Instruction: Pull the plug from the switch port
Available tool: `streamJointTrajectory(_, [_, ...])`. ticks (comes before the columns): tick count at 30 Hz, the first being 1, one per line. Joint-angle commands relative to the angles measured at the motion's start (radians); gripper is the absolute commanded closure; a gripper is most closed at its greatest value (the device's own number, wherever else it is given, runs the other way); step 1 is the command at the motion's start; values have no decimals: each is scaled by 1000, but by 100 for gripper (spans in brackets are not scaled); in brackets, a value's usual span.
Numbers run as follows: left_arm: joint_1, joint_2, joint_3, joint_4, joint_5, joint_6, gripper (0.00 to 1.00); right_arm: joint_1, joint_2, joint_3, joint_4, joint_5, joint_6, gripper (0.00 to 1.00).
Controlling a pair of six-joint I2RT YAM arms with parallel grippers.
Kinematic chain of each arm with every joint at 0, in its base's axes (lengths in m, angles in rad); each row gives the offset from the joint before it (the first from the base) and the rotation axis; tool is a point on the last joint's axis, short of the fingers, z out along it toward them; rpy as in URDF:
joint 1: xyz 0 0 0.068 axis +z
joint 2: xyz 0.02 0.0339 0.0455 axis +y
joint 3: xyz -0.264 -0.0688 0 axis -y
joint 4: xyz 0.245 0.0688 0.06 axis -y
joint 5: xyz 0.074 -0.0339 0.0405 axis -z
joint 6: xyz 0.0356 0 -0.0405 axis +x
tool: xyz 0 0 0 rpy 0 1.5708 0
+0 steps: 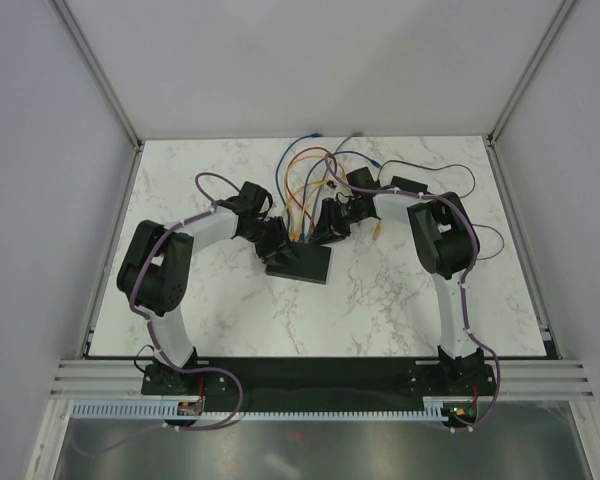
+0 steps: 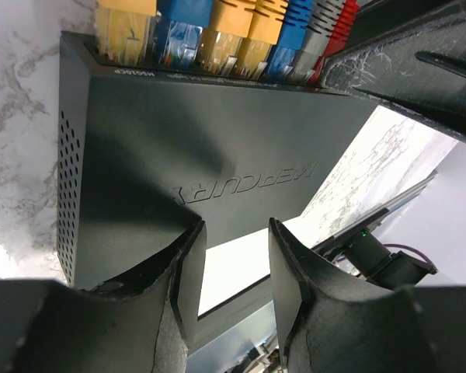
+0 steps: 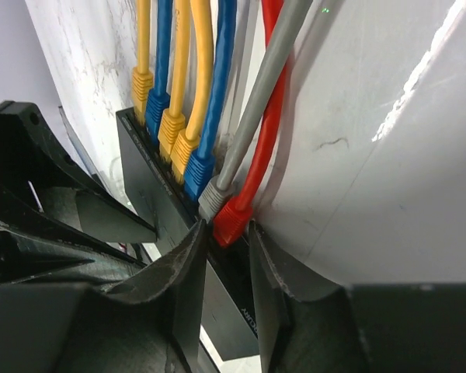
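Marble table (image 1: 400,300); left gripper (image 2: 234,230) parted over switch (image 2: 217,140); right gripper (image 3: 227,237) astride plug (image 3: 233,216), grip unclear

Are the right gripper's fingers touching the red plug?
Cannot tell. Right wrist view shows the red plug between the fingers, but neither contact nor gap is plain.

Both sides folded inward, wrists almost nose to nose.
The left arm (image 1: 160,265) and right arm (image 1: 442,240) bend at the elbow toward the middle; the left gripper (image 2: 235,227) and right gripper (image 3: 227,227) each show jaws narrowly parted.
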Motion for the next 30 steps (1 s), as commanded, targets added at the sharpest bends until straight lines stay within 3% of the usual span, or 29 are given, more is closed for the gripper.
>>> streamJointTrajectory(1, [-1,29,-25,-25,-51,-46,54,-10,31,-6,58,5,40,64])
streamJointTrajectory(11, [-1,36,-25,-27,-49,-47,54,-35,43,-66,138,-38,103,80])
streamJointTrajectory(13, [-1,42,-28,-27,-43,-57,54,-35,48,-74,141,-40,94,90])
streamJointTrajectory(14, [-2,46,-30,-25,-36,-61,54,-35,57,-75,139,-35,94,100])
streamJointTrajectory(17, [-1,61,-31,-28,-26,-78,53,-35,66,-100,179,-20,123,100])
streamJointTrajectory(25, [1,96,-57,-48,-22,-139,51,-35,-67,-249,418,287,210,100])
streamJointTrajectory(30, [8,116,-62,-50,-14,-141,51,-36,0,-212,437,236,265,100])
